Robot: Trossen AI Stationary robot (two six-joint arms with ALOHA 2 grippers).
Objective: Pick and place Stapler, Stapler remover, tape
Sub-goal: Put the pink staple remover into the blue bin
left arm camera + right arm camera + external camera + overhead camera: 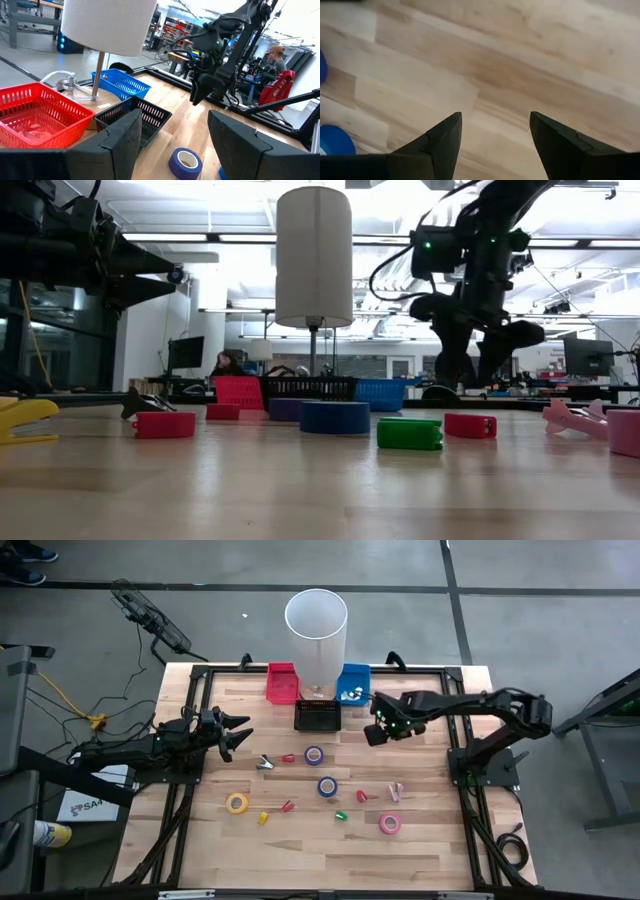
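Two blue tape rolls (314, 755) (327, 786), a yellow roll (237, 803) and a pink roll (390, 823) lie flat on the wooden table. Small staplers lie among them: red ones (288, 757) (362, 796), a green one (410, 433) and a yellow one (263, 818). A grey staple remover (265, 762) and a pink one (397, 790) lie there too. My left gripper (237, 737) is open, raised above the table's left part, with one blue roll (185, 162) ahead of it. My right gripper (376, 731) is open, hovering over bare wood right of the black basket.
A red basket (282, 682), a black basket (317, 716) and a blue basket (352, 683) stand along the far edge. A lamp with a tall white shade (316, 625) stands between them. People sit in the room beyond the table.
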